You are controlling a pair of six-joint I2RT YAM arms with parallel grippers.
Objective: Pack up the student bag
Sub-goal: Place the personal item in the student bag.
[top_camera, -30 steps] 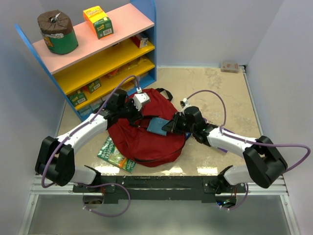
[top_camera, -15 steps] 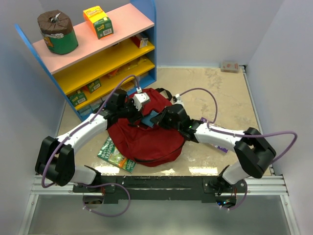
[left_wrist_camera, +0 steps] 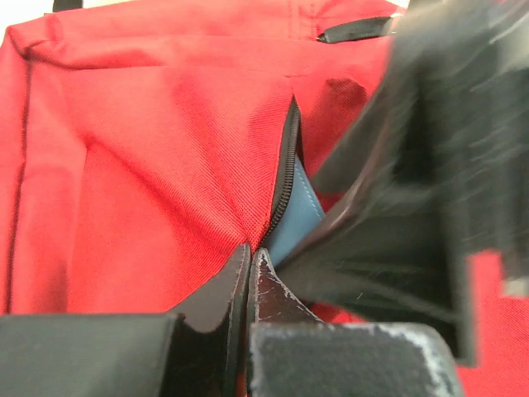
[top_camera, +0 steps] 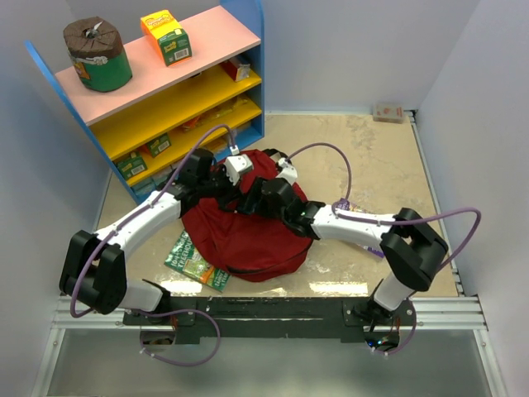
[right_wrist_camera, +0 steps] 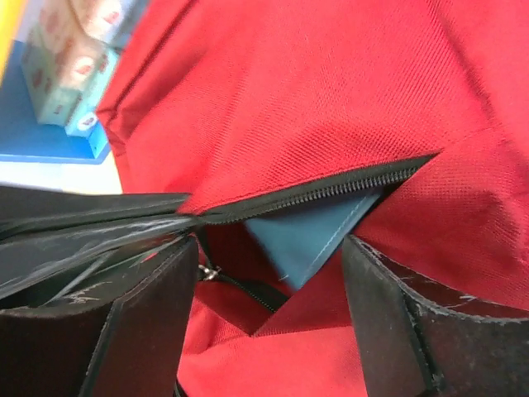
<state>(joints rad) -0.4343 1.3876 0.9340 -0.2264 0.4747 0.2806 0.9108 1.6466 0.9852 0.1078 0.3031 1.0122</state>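
The dark-red student bag [top_camera: 248, 244] lies in the middle of the table with its zipper mouth [right_wrist_camera: 331, 192] held open. My left gripper [left_wrist_camera: 250, 255] is shut, pinching the red fabric at the edge of the zipper opening, at the bag's upper part [top_camera: 234, 195]. A blue pencil case [right_wrist_camera: 304, 236] sits inside the mouth with one corner showing; its edge also shows in the left wrist view [left_wrist_camera: 295, 211]. My right gripper [right_wrist_camera: 271, 248] stands open at the mouth, its fingers either side of the case's corner without squeezing it; from above it is right next to the left gripper [top_camera: 256, 201].
A green book [top_camera: 197, 260] lies partly under the bag's left side. A blue shelf unit [top_camera: 157, 91] with boxes and a tin stands at the back left. A small box [top_camera: 388, 112] sits at the back right. White walls close in both sides.
The right arm has carried the blue pencil case leftwards into the bag's mouth, and its jaws have opened off it. The left gripper has kept its pinch and place.
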